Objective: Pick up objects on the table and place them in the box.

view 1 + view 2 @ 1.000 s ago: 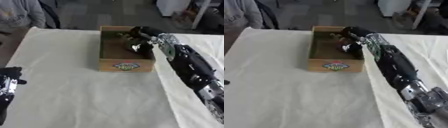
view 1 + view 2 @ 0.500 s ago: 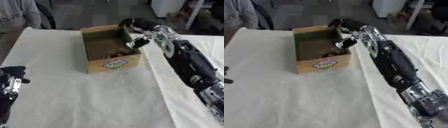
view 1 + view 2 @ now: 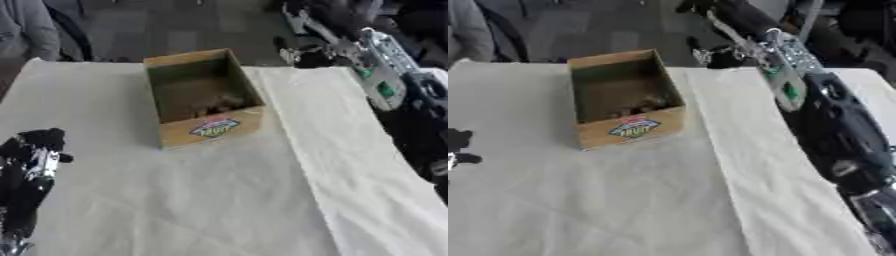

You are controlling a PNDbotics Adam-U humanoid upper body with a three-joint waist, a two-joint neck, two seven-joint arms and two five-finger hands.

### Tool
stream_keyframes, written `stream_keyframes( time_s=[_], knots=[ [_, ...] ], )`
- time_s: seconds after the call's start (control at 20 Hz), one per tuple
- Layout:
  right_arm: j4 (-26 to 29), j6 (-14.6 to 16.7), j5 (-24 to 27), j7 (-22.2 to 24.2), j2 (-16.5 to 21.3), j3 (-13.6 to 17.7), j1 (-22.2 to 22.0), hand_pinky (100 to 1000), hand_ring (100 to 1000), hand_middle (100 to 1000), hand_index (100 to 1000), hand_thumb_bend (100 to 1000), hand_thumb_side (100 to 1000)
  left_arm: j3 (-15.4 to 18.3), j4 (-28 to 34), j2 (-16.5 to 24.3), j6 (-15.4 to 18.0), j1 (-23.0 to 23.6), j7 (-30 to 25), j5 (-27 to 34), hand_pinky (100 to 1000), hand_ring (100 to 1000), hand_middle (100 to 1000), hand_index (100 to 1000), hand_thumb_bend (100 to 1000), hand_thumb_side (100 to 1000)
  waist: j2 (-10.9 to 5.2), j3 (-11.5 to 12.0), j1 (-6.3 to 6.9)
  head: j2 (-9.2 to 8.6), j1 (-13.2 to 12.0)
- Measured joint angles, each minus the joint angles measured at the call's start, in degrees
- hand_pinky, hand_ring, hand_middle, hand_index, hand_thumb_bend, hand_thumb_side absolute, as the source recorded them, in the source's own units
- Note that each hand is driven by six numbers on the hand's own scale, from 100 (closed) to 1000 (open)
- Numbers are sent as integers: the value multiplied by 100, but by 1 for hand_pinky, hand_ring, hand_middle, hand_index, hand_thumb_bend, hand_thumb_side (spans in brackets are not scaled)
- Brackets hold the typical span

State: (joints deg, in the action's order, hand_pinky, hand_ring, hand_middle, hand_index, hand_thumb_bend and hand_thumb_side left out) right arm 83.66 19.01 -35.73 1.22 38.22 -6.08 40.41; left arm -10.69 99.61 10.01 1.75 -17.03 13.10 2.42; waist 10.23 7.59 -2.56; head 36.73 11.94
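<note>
One cardboard box [image 3: 203, 98] stands open near the worktop's [image 3: 219, 200] far edge, with small dark objects [image 3: 219, 105] heaped inside, too blurred to count. The right hand [image 3: 306, 50] hangs beyond the far edge, right of the box; grip unclear. The left hand [image 3: 35, 150] rests curled and empty at the near-left corner. The near cloth lies bare.

This looks like a lab or office workroom rather than a home. A table [image 3: 175, 210] under a plain white cloth [image 3: 350, 150] serves as a test bench, and beyond its far edge lies dark grey floor [image 3: 184, 35]. A seated person's grey sleeve [image 3: 22, 25] shows at the far left. Blurred white furniture stands at the far right.
</note>
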Motion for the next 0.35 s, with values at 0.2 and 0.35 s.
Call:
stream_keyframes(
  time_s=[0.2,0.35],
  knots=[
    [893,-466,1332,-272,38,324,-885,454,606,683,758,100,346,131,-15,39,24,39,143,-42,536,758,489,603,358,476,38,-312,18,0,-250],
    [1370,-809,2377,-462,-88,585,-1439,426,589,663,741,100,497,219,-32,67,41,66,242,-54,540,758,489,603,358,477,57,-487,37,0,-433]
  ],
)
